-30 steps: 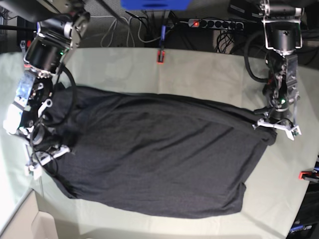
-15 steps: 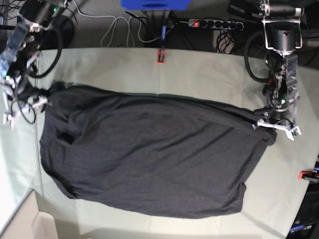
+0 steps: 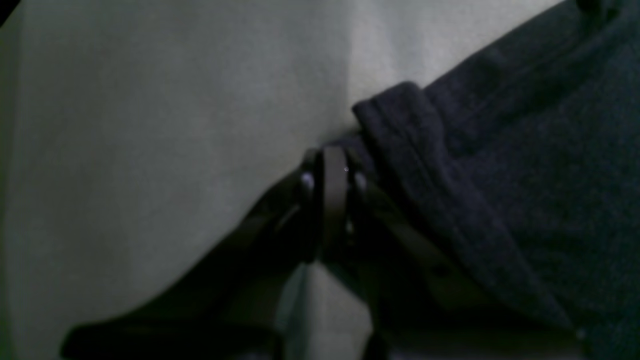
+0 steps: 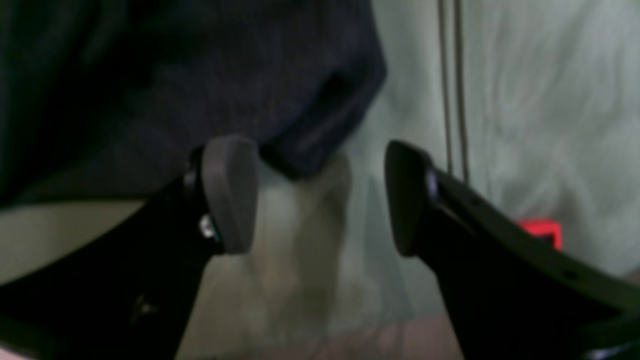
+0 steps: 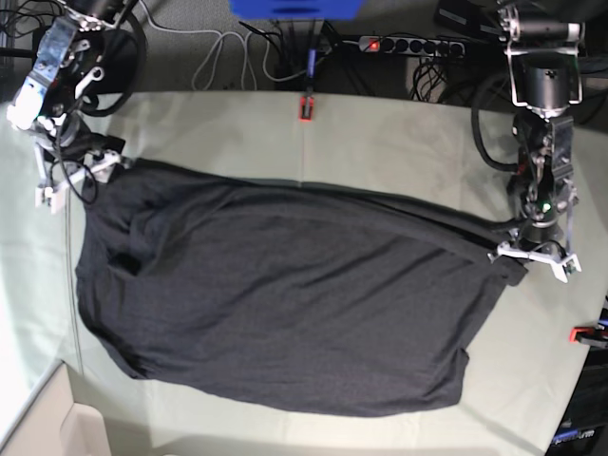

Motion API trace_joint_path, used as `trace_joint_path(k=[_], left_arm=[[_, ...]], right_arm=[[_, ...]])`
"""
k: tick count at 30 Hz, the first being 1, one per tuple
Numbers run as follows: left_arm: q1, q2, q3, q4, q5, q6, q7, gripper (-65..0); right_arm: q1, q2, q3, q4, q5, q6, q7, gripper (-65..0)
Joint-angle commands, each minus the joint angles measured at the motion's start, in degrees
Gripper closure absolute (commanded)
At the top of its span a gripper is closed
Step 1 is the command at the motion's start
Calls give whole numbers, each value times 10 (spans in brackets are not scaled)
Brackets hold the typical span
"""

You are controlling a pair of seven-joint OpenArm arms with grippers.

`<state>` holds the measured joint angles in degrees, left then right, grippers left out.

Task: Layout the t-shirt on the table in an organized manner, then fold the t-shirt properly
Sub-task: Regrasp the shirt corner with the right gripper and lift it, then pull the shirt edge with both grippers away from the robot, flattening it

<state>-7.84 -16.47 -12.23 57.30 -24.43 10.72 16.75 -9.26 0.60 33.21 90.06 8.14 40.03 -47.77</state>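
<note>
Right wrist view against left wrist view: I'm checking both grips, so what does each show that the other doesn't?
Only the right wrist view shows the right gripper with its jaws spread apart, empty, a shirt corner just beyond them, plus a red clamp. Only the left wrist view shows the left gripper with jaws pressed together at a folded shirt edge. Both show the dark t-shirt lying on the pale table.

The table [image 5: 399, 142], draped pale grey-green, carries the spread black t-shirt [image 5: 285, 294].

Black arms, grey-padded gripper [image 4: 320, 197]
</note>
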Motion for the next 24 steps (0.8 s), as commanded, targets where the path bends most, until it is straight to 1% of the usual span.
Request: trace_joint_path(k=[1, 4, 7, 10, 12, 13, 15, 17, 20, 21, 22, 24], left_arm=[[-15, -9, -2, 5, 5, 0, -11, 0], [-25, -9, -2, 4, 5, 0, -11, 0], [-27, -9, -2, 4, 5, 0, -11, 0], [-38, -18, 1, 4, 5, 0, -9, 0], [-43, -17, -1, 4, 5, 0, -9, 0], [-43, -17, -1, 4, 5, 0, -9, 0], [-43, -17, -1, 4, 5, 0, -9, 0], [-43, -17, -2, 4, 5, 0, -10, 0], [-47, -17, -2, 4, 5, 0, -10, 0], [-49, -17, -2, 4, 5, 0, -8, 0], [-50, -18, -2, 4, 5, 0, -8, 0], [-46, -20, -2, 12, 5, 0, -7, 0]], right_arm=[[4, 4, 2, 5, 3, 0, 24, -402], [10, 7, 2, -28, 3, 0, 49, -402], [11, 19, 2, -55, 3, 0, 61, -402], [17, 23, 3, -67, 3, 0, 64, -399], [18, 23, 4, -68, 3, 0, 64, -372], [19, 23, 4, -68, 3, 0, 64, -352], [20, 23, 2, -68, 3, 0, 64, -286], [19, 23, 2, -68, 3, 0, 64, -195], [18, 23, 2, -63, 3, 0, 64, -20], [17, 23, 4, -61, 3, 0, 63, 0], [17, 24, 5, -56, 3, 0, 63, 0], [2, 38, 4, -32, 3, 0, 59, 0]])
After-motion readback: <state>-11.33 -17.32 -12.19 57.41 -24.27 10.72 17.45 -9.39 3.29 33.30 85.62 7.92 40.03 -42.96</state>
